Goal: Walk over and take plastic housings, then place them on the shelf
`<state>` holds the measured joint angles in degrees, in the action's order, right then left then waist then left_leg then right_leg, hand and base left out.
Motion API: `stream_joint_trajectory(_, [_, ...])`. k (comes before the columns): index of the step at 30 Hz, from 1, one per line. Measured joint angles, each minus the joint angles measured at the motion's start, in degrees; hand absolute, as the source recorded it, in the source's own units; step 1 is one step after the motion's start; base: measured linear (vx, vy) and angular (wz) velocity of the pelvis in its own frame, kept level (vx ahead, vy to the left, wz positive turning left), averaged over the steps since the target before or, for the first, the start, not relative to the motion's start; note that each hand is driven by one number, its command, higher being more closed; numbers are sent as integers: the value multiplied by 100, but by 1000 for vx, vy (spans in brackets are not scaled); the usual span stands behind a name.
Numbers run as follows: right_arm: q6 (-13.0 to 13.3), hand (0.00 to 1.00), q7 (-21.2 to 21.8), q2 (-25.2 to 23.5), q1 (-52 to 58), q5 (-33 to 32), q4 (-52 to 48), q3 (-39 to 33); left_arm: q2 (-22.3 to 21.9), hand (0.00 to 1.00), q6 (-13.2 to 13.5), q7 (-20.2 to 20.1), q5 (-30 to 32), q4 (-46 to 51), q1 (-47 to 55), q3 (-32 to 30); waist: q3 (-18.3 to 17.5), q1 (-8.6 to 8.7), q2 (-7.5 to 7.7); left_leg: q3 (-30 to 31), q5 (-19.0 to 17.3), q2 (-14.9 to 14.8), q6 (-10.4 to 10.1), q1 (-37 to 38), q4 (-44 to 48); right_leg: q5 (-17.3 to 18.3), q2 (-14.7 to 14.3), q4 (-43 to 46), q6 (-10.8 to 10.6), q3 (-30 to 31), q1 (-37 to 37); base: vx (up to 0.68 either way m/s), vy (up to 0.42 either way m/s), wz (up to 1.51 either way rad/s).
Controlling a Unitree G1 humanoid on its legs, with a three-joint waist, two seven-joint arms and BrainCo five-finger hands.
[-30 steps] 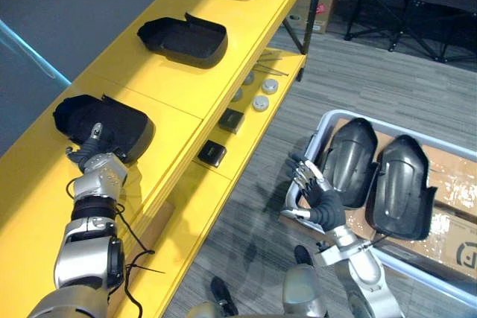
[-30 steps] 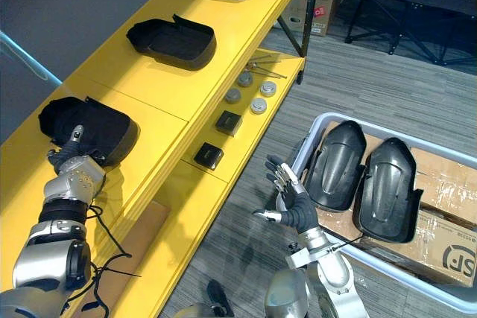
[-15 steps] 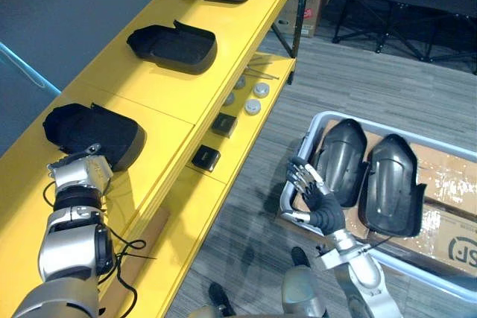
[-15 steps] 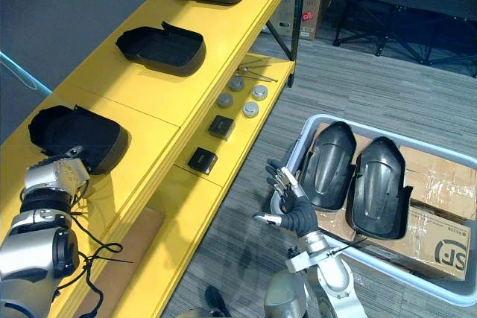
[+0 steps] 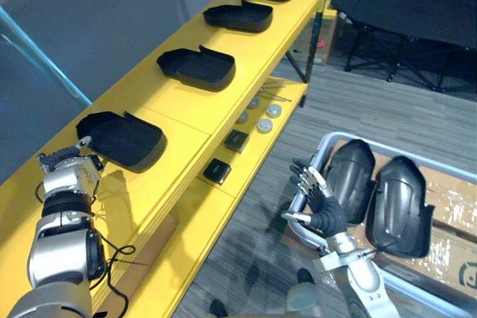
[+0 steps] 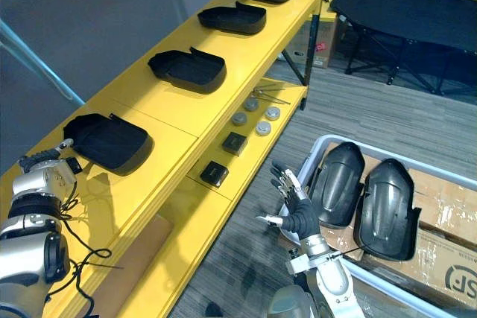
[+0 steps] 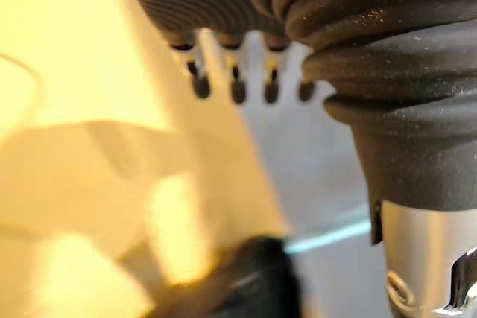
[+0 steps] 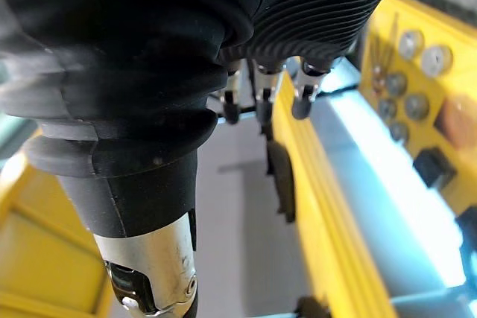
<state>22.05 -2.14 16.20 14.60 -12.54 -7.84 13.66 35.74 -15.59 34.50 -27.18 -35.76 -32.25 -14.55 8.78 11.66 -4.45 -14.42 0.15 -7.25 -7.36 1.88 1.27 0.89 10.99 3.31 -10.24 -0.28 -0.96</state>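
Yellow shelf with four black plastic housings in a row on its top level. Left hand just beside the nearest housing, apart from it, fingers straight and holding nothing. Right hand empty with fingers spread, near the rim of a grey bin with two more housings inside, side by side.

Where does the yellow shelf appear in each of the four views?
Left eye view: shelf runs diagonally, lower left to top centre.
Right eye view: the same diagonal.
Left wrist view: the bare yellow surface.
Right wrist view: the yellow edge strip.
Shared landmark: grey discs on its lower level, both eye views and right wrist.
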Motion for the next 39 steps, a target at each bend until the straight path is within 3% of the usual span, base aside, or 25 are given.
stream_joint_trajectory(1, [24,0,-136,-12,-40,16,42,-97,-59,0,330,-9,-110,596,233,-6,-27,-71,34,51,1,4,1,17,-6,0,3,-24,0,-75,-71,39,-12,42])
stream_joint_trajectory(2, [94,0,-282,-38,-82,51,42,-240,-185,0,864,20,-218,1606,635,-57,-80,-145,64,165,18,17,-4,18,-38,0,11,-50,0,-177,-141,29,-9,31])
stream_joint_trajectory(3, [138,0,-336,-48,-108,54,44,-317,-306,0,1126,36,-217,2144,873,-108,-134,-195,66,182,40,23,-3,18,-77,0,13,-58,0,-213,-143,59,-13,43])
stream_joint_trajectory(4, [257,0,-515,-117,-189,180,45,-531,-788,0,1677,56,-195,3513,1524,-232,-223,-264,56,299,63,44,4,25,-120,0,33,-81,0,-365,-242,48,-6,33])
stream_joint_trajectory(5, [294,0,-567,-165,-206,222,45,-619,-1071,0,1855,71,-184,4054,1848,-252,-258,-307,48,327,63,47,5,54,-135,0,37,-89,0,-437,-292,55,-5,31])
stream_joint_trajectory(6, [314,0,-646,-244,-229,278,44,-725,-1593,0,2201,95,-138,4853,2381,-247,-306,-383,30,345,63,49,5,142,-189,0,35,-102,0,-461,-360,36,4,13])
stream_joint_trajectory(8, [322,0,-788,-502,-139,431,-14,-976,-2976,0,2898,120,381,6200,3993,39,-408,-491,38,478,79,64,-5,240,-281,7,35,-210,8,-656,-571,36,-7,27])
stream_joint_trajectory(9, [326,0,-799,-577,-97,424,-19,-1042,-3198,0,3027,122,487,6351,4337,142,-423,-535,59,501,92,65,-10,236,-289,15,34,-239,18,-713,-606,-20,-32,35])
stream_joint_trajectory(11, [329,0,-773,-791,69,245,-57,-1269,-3692,0,3355,73,599,6693,5367,334,-412,-837,135,591,144,36,-15,204,-384,70,-13,-300,65,-821,-621,-67,-40,25])
stream_joint_trajectory(13, [345,0,-750,-868,211,-34,-182,-1400,-3823,0,3603,-16,626,6779,5808,352,-396,-940,185,658,281,34,-31,229,-585,140,-24,-294,105,-946,-616,-82,-34,27])
stream_joint_trajectory(15, [412,0,-720,-951,292,-156,-248,-1527,-3869,0,3859,-243,494,6782,6003,351,-385,-952,208,733,310,42,-41,201,-589,165,-17,-291,84,-1024,-623,-69,-5,18])
stream_joint_trajectory(17, [432,0,-716,-966,332,-247,-257,-1556,-3864,0,4316,-680,463,6783,6037,381,-386,-949,289,743,325,32,-54,194,-615,166,-23,-289,82,-1040,-618,-43,4,2])
stream_joint_trajectory(19, [466,0,-845,-968,363,-237,-257,-1566,-3852,0,4573,-1063,444,6782,5994,509,-398,-946,366,741,328,30,-56,190,-617,164,-25,-289,84,-1039,-612,0,0,0])
stream_joint_trajectory(22, [461,0,-1112,-965,393,-204,-257,-1564,-3764,0,4835,-1656,229,6780,5703,908,-394,-944,442,662,364,7,-57,176,-620,130,-41,-271,99,-975,-534,5,3,-8])
stream_joint_trajectory(27, [389,0,-1555,-931,372,264,-408,-1580,-3297,0,4924,-1870,278,6458,4922,1375,-367,-875,481,39,290,-171,-124,209,-562,-97,-247,-226,167,-211,-57,23,0,-71])
stream_joint_trajectory(29, [386,0,-1539,-843,278,256,-509,-1587,-3226,0,4924,-1677,350,6162,4591,1422,-279,-811,536,61,-205,-211,-136,50,-9,-194,-343,-214,221,239,148,-1,4,-118])
stream_joint_trajectory(30, [386,0,-1485,-755,198,232,-513,-1575,-3194,0,4923,-1499,381,6054,4525,1448,-248,-835,549,391,-693,-154,-134,-74,471,-251,-419,-207,254,553,253,-18,38,-187])
stream_joint_trajectory(31, [393,0,-1243,-602,51,86,-514,-1575,-3166,0,4924,-1233,526,5981,4532,1456,-145,-936,484,1074,-1366,6,60,-193,1266,-262,-616,-199,323,1087,322,-28,59,-208])
stream_joint_trajectory(33, [393,0,-891,-363,31,-246,-513,-1575,-3184,0,4924,-1061,614,5989,4586,1459,-78,-934,311,1576,-1988,27,210,-243,1985,-292,-912,-183,315,1634,397,-63,139,-185])
stream_joint_trajectory(36, [290,0,-611,-322,220,-370,-503,-1652,-3184,0,4919,-1061,817,6016,4562,1414,-70,-856,245,1407,-2218,71,311,-358,2283,-378,-923,-155,189,1924,569,-14,169,-72])
stream_joint_trajectory(39, [135,0,-513,-495,429,-471,-372,-1651,-3305,0,4925,-1500,290,6171,4535,1365,58,-843,205,1448,-2225,217,325,-315,2352,-404,-893,119,155,1912,728,35,93,-33])
